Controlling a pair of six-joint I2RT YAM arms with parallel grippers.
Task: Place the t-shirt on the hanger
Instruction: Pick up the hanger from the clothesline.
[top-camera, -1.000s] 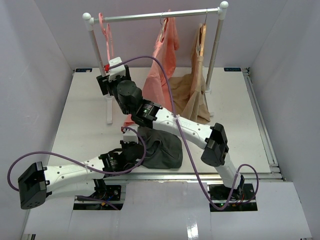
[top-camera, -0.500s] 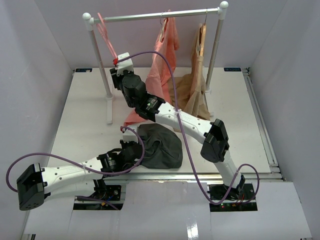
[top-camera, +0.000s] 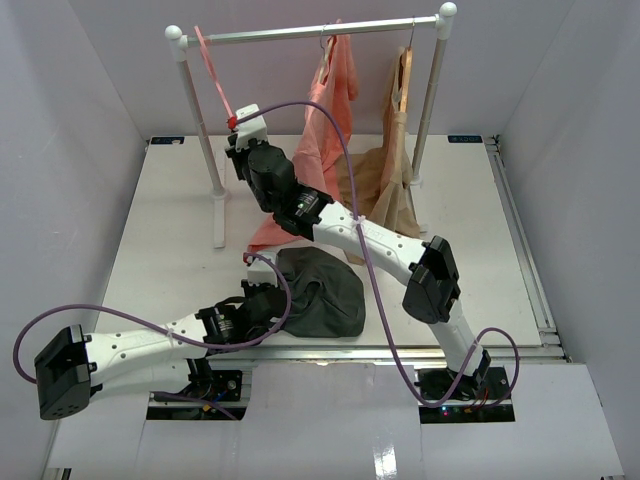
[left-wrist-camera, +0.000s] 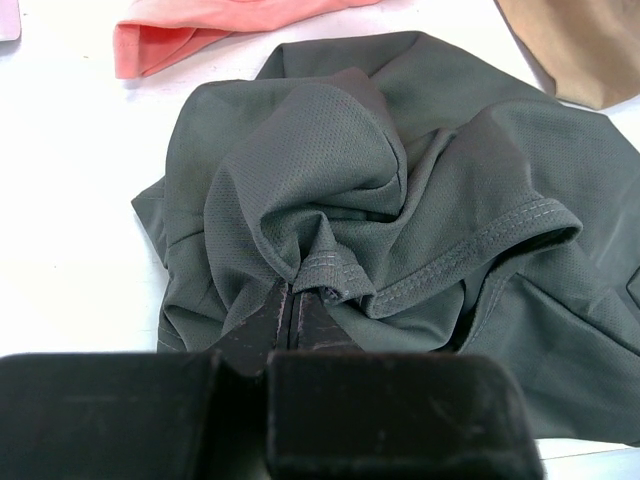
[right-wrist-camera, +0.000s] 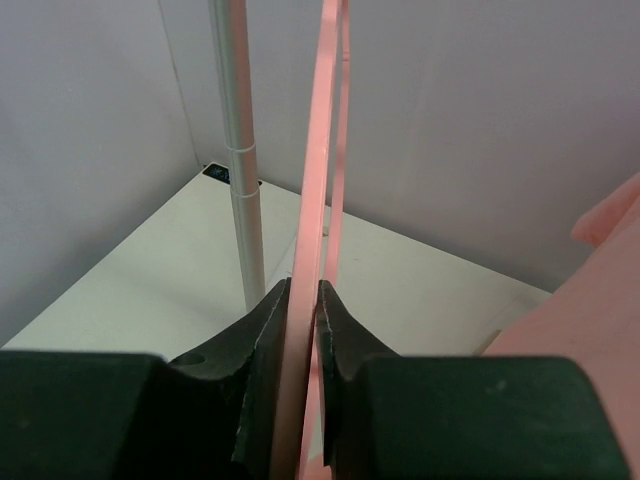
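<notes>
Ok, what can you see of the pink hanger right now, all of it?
The hanger is slim, smooth pink plastic, bare of any garment. Its top meets the rail at the left end, beside the left post, and the body hangs slanted down toward the right gripper. In the wrist view one thin arm runs up between the gripper's fingers, which close on it from both sides; a second pink strip shows just behind.

The hanger (right-wrist-camera: 318, 150) sits between rack post (right-wrist-camera: 238, 150) and pink garment (right-wrist-camera: 600, 260), both near
</notes>
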